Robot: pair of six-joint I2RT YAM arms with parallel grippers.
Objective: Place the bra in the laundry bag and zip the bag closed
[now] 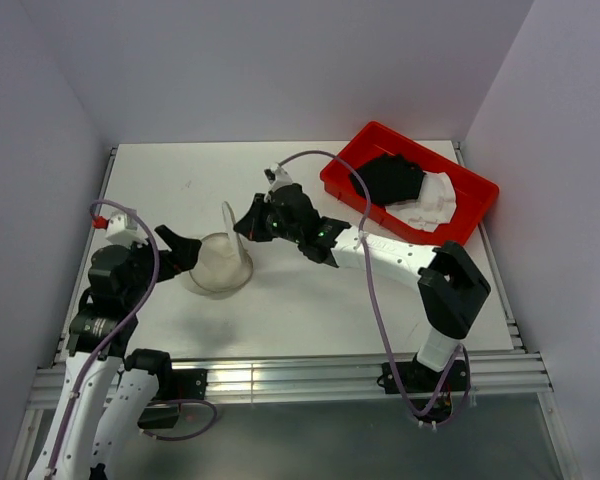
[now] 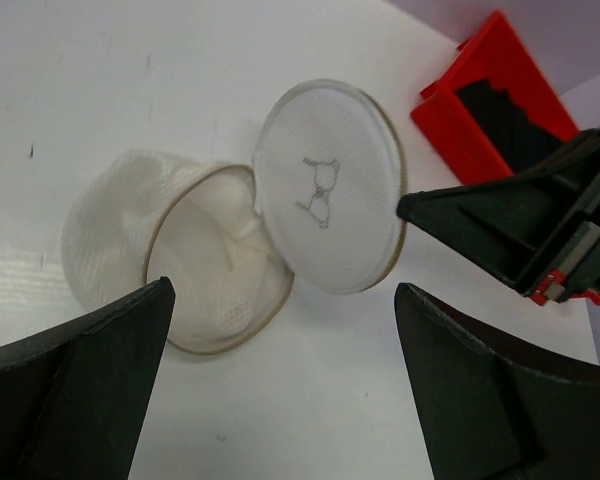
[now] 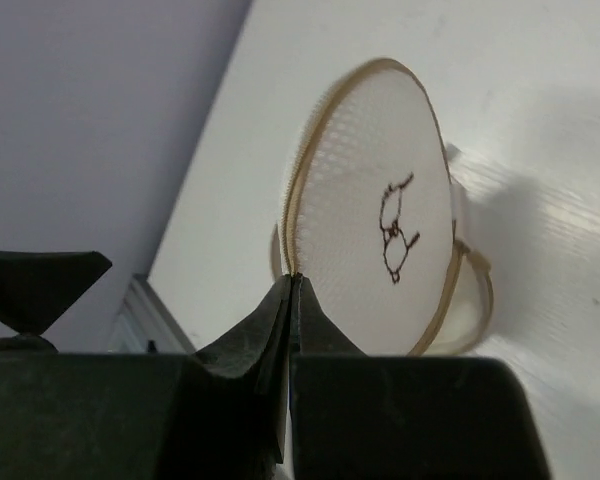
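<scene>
Bag (image 1: pixel 218 265): on desk (image 1: pixel 180 180), mouth open, lid (image 3: pixel 380 230) stood up.
R hand (image 3: pixel 292 285): pinched tight on lid rim.
L hand (image 1: pixel 185 248): fingers apart, just beside bag, holding nothing.
Bra (image 1: pixel 432 203): in tray (image 1: pixel 345 158) by cloth (image 1: pixel 390 180), well apart from bag.
Done: bag opened only.
Left: fetch bra, load, zip, i.e. most of job.

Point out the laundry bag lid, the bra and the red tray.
laundry bag lid (image 2: pixel 325 185): left wrist view, centre of the round mesh flap.
bra (image 1: pixel 432 205): top external view, middle of the white fabric.
red tray (image 1: pixel 440 160): top external view, its far right rim.
</scene>
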